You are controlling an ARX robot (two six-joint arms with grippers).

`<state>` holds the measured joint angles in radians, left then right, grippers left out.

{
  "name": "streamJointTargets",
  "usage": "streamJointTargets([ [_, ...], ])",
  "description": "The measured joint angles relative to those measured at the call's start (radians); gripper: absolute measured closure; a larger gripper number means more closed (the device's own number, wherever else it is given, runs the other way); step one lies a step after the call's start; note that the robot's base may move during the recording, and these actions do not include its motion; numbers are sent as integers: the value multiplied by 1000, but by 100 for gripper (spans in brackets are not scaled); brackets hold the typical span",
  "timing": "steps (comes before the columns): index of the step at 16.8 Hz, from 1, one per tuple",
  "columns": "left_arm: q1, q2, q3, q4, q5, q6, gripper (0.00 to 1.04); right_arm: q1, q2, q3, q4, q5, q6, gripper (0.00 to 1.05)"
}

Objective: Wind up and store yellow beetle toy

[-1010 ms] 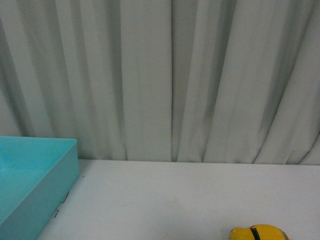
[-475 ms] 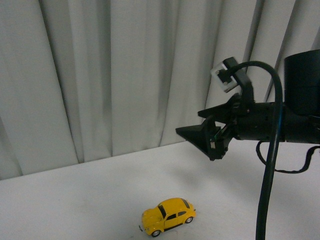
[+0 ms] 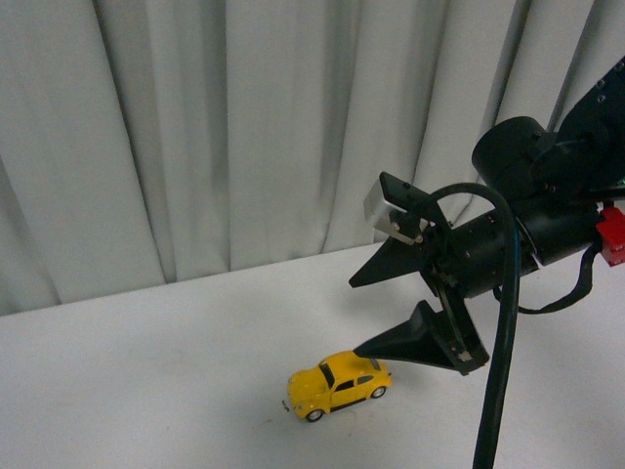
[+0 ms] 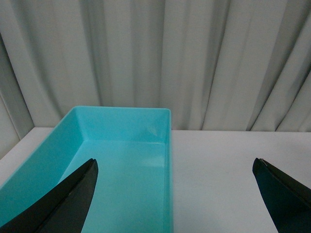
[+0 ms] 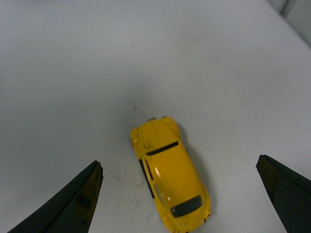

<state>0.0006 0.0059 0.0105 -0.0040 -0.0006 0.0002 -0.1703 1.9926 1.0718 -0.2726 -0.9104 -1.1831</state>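
We see the yellow beetle toy (image 3: pixel 338 383) standing on its wheels on the white table (image 3: pixel 146 391). Our right gripper (image 3: pixel 354 318) hovers just above the toy and to its right, fingers spread wide and touching nothing. Our left gripper (image 4: pixel 175 160) is also spread wide and empty, facing a teal tray (image 4: pixel 121 116). We cannot tell how far that tray lies from the toy.
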Motion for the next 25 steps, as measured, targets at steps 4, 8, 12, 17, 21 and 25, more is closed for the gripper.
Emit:
streamJointTargets([
  [4,0,0,0,0,0,0,7,0,103,138,-244,98,-378,7],
  [8,0,0,0,0,0,0,7,8,153,195,-296,132,-459,7],
  [12,0,0,0,0,0,0,7,21,199,242,-330,167,-510,7],
  [17,0,0,0,0,0,0,7,100,316,366,-403,252,-546,7],
  [21,0,0,0,0,0,0,7,121,318,365,-373,270,-546,30],
  [25,0,0,0,0,0,0,7,125,318,357,-359,272,-528,62],
])
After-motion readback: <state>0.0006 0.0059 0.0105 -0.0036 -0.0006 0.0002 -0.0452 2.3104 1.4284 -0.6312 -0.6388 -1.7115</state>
